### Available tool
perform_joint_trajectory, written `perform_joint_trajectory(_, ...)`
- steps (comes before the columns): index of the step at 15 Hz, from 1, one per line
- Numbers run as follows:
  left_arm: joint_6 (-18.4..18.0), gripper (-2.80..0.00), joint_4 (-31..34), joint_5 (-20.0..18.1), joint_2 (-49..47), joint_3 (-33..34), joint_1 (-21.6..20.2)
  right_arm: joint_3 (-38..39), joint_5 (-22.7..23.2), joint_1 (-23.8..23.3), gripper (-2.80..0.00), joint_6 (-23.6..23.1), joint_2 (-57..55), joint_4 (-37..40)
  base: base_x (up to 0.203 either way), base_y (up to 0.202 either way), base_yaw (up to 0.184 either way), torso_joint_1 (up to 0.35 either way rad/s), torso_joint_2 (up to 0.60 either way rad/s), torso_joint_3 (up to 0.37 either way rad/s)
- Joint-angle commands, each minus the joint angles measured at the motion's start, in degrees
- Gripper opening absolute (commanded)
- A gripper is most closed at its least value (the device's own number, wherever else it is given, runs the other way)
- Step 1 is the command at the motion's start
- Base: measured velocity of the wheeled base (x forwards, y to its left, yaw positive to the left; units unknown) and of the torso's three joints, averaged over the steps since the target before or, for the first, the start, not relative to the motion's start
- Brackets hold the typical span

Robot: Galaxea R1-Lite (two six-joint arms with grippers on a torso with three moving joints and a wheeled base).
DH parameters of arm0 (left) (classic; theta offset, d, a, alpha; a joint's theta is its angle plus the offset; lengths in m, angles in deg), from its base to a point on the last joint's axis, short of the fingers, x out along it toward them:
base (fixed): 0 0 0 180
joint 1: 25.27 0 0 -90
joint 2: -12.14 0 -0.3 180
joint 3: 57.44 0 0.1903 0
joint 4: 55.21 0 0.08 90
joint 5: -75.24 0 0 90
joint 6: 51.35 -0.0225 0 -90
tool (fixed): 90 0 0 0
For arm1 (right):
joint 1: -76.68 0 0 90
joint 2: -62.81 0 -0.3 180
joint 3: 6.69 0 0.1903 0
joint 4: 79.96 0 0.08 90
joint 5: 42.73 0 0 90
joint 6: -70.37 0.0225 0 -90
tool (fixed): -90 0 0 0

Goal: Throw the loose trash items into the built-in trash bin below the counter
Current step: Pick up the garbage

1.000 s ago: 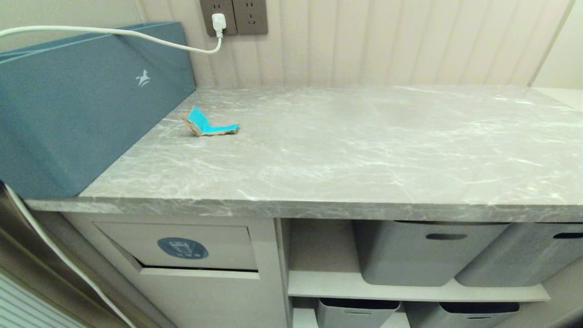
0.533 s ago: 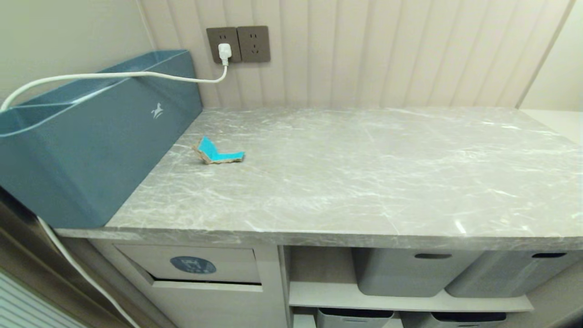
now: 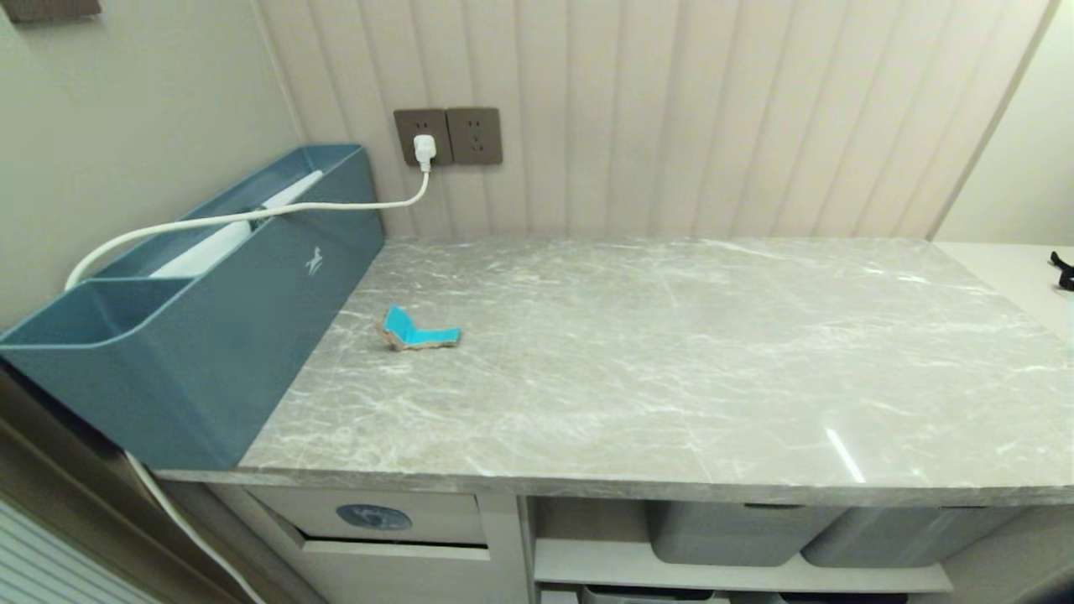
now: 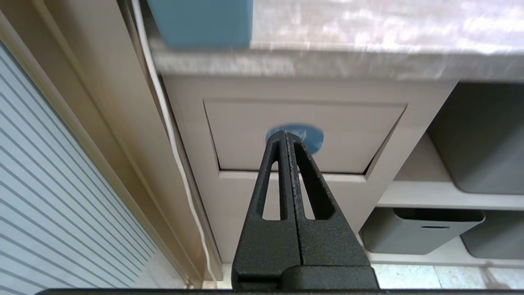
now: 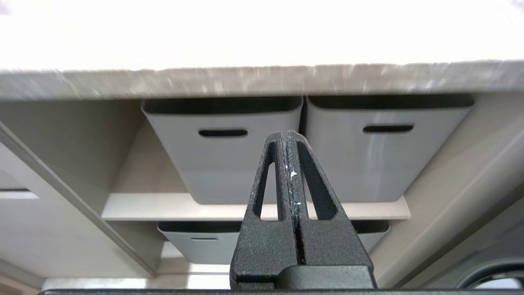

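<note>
One loose trash item, a bent turquoise cardboard scrap (image 3: 417,330) with ragged brown edges, lies on the grey marble counter (image 3: 671,369) near its left end. Below the counter's front edge sits the built-in trash bin (image 3: 377,520), a beige flap with a blue oval sticker (image 4: 305,137). Neither arm shows in the head view. My left gripper (image 4: 285,133) is shut and empty, held low in front of the bin flap (image 4: 245,135). My right gripper (image 5: 285,133) is shut and empty, pointing at the grey tubs under the counter.
A large teal-blue box (image 3: 201,319) stands on the counter's left end, with a white cable (image 3: 252,214) running over it to a wall socket (image 3: 426,138). Grey storage tubs (image 5: 223,147) fill the shelves right of the bin. A small black object (image 3: 1064,270) sits at the far right.
The head view has risen: the whole scene has shifted down and I look more from above. The scrap lies in the same spot on the counter. Neither arm entered the head view.
</note>
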Motion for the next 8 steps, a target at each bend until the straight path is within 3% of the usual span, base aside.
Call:
perform_joint_trajectory(1, 0.0, -2.8, 0.0, -0.1, 0.0, 0.2, 0.0, 0.1, 0.0, 0.0, -2.8, 0.1, 0.0, 0.0, 0.0, 0.0, 0.0, 0.275, -0.57, -0.3)
perform_joint_trajectory(4, 0.2, -2.8, -1.2, -1.2, 0.0, -1.0, 0.0, 0.1, -0.1, 0.0, -2.8, 0.9, 0.0, -0.1, 0.0, 0.0, 0.0, 0.138, -0.29, -0.151)
perform_joint_trajectory(8, -0.4, -2.8, -0.6, -13.4, -4.8, -12.6, 0.0, 0.1, -0.1, 0.0, -2.8, 0.9, 0.0, -0.1, 0.0, 0.0, 0.0, 0.019, -0.03, -0.019)
